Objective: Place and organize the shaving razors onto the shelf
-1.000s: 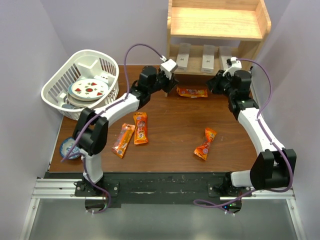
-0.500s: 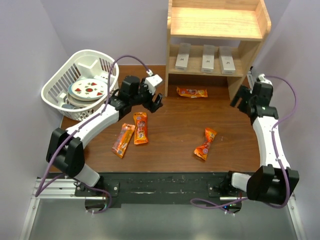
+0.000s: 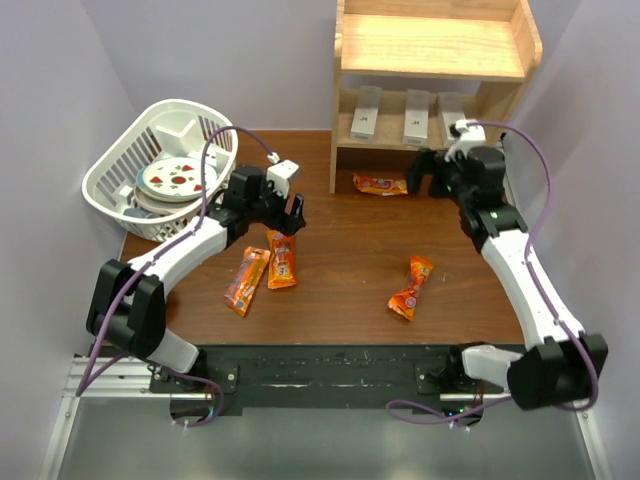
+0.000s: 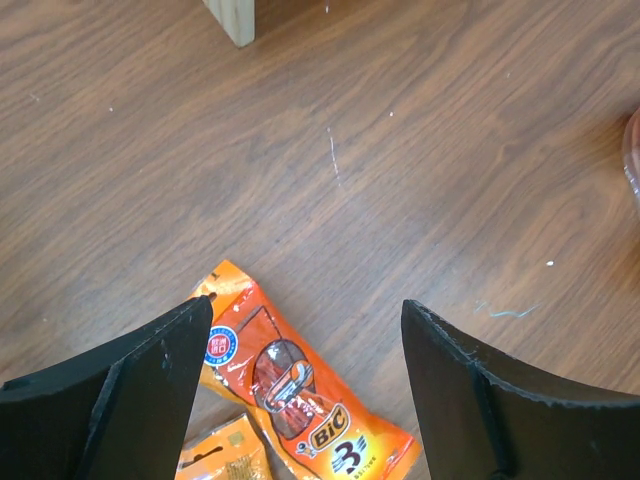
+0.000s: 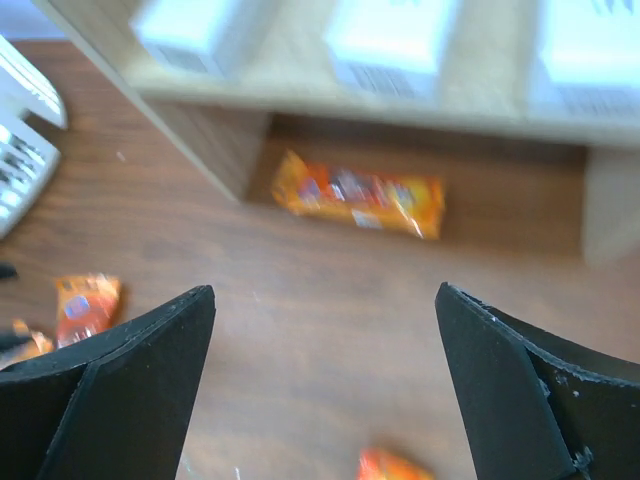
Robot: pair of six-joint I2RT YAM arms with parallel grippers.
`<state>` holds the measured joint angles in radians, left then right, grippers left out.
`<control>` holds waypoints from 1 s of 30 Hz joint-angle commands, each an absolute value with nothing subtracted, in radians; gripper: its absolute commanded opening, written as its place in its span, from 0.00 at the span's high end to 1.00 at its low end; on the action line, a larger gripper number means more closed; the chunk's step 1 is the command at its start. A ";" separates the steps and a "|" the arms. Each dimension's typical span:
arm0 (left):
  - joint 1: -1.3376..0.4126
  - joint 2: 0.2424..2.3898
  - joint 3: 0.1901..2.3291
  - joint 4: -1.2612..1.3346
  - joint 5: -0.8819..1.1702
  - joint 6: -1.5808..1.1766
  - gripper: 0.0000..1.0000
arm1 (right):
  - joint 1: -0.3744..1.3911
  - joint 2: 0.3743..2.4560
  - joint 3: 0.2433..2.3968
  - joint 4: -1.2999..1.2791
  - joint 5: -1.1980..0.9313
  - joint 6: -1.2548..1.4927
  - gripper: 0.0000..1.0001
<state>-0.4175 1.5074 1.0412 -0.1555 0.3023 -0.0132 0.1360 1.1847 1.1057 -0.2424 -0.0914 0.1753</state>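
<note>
Three white razor boxes (image 3: 363, 122) (image 3: 415, 125) (image 3: 450, 105) stand in a row on the lower level of the wooden shelf (image 3: 430, 45); in the right wrist view they are blurred (image 5: 390, 40). My left gripper (image 3: 288, 215) hovers open over the table. Below and between its fingers (image 4: 305, 305) lies an orange packet (image 4: 300, 400) printed "BiC 3" with a razor picture. Open as well, my right gripper (image 3: 428, 178) hangs in front of the shelf with nothing between its fingers (image 5: 325, 290). The rightmost box is partly behind its wrist.
Orange packets lie on the brown table: one under the shelf (image 3: 383, 184) (image 5: 360, 192), two at centre left (image 3: 281, 257) (image 3: 246, 280), one at centre right (image 3: 411, 288). A white slatted basket (image 3: 110, 175) holding plates stands at the back left. A blue dish (image 3: 140, 297) sits at the left edge.
Both grippers were shut beside the boxes on the shelf and have opened. The left arm pulled back to the left over the orange packets. The right arm swung out right, then came back before the shelf.
</note>
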 commanded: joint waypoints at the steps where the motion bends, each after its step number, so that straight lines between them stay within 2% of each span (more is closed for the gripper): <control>1: -0.417 1.460 1.042 -0.083 0.327 -0.058 0.18 | 0.160 1.328 1.277 -0.104 -0.002 0.172 0.03; 8: -0.397 1.410 1.026 -0.063 0.307 -0.041 0.18 | 0.215 1.499 1.399 -0.041 0.138 0.215 0.01; 30: -0.374 1.433 1.072 -0.034 0.321 -0.060 0.18 | 0.262 1.667 1.506 -0.054 0.279 0.198 0.01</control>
<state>-0.3862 1.4303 1.0233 -0.0799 0.3073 -0.0433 0.2600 1.6505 1.4597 -0.0883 0.2310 0.1974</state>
